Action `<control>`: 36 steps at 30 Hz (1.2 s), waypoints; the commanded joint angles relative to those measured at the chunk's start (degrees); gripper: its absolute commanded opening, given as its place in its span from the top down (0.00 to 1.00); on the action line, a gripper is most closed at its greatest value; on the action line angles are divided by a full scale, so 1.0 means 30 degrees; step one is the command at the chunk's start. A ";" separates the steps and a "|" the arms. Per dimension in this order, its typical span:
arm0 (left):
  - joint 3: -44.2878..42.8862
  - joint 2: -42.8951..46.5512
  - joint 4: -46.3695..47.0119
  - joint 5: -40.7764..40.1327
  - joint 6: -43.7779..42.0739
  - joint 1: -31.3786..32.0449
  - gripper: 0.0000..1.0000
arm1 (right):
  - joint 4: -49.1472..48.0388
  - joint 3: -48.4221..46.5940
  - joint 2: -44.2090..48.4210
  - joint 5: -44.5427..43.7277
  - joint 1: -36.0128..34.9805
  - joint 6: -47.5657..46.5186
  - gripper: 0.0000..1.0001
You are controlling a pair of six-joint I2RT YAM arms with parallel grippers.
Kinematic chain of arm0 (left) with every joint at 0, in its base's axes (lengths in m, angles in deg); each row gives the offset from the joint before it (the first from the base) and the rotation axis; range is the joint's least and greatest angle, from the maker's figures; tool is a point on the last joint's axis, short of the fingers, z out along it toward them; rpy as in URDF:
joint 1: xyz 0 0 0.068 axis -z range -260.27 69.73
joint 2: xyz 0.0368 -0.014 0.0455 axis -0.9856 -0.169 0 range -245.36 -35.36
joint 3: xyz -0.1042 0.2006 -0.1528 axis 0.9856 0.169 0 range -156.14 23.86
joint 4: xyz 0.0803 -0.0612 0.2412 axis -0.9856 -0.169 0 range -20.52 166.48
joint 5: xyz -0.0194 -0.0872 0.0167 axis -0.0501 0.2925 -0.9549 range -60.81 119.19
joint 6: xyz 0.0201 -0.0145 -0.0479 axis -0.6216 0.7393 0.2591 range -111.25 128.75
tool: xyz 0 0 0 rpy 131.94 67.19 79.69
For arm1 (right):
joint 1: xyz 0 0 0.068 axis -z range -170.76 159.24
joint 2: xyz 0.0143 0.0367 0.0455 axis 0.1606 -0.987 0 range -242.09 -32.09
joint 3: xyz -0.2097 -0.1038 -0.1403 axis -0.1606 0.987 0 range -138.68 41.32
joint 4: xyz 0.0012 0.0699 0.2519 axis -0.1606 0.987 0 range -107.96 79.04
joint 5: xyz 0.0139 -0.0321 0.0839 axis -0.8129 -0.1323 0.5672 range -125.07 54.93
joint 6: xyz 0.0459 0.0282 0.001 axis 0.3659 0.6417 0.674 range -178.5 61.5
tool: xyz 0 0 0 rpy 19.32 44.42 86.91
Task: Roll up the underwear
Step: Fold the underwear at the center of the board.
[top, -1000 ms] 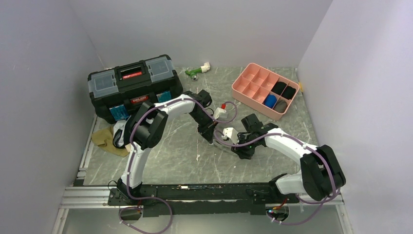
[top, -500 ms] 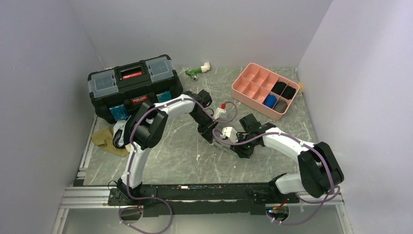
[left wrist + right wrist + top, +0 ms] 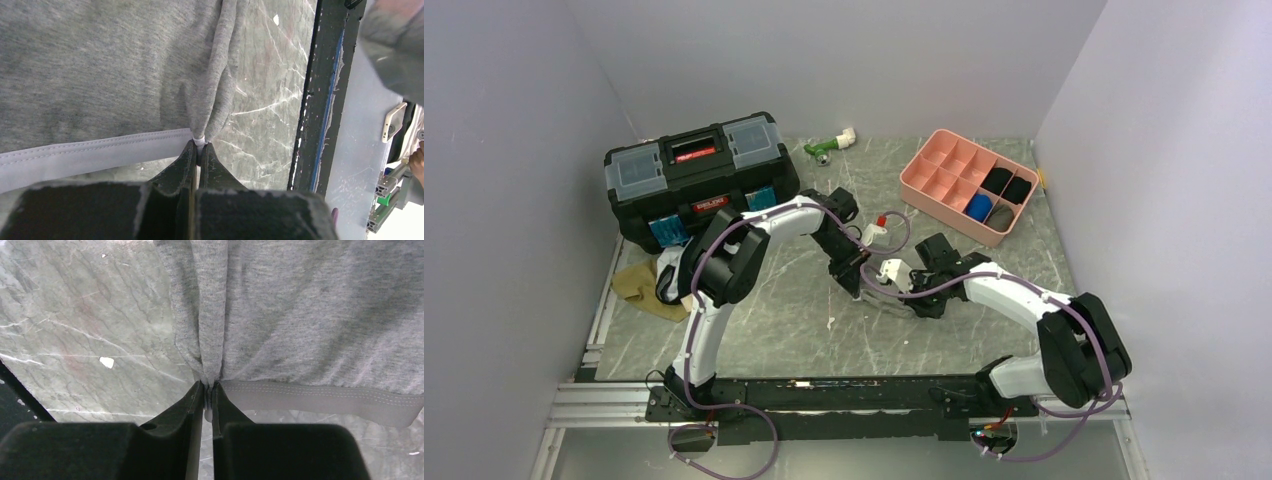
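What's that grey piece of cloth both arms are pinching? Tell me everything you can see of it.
The grey underwear is soft, heathered knit cloth with a smooth, paler stitched waistband. It is spread open over the marbled table, not yet rolled. The left tool and the right tool each pinch a bunched fold at the waistband edge.

Top cam far; wrist cams near underwear (image 3: 100,65)

Grey underwear (image 3: 310,315), waistband corners bunched
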State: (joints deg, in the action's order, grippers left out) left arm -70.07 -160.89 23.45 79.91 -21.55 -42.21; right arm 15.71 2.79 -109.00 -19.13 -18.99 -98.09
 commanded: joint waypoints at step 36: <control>-0.6920 -0.1679 -0.5051 -0.0752 -0.0636 -0.1085 1.00 | 0.8748 -0.9298 -0.5048 0.5840 0.5817 -0.3758 0.97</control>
State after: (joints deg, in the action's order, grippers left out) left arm -86.09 -163.36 11.21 79.80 -22.12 -45.25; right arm 38.18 -19.92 -120.05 -5.36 -2.57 -106.59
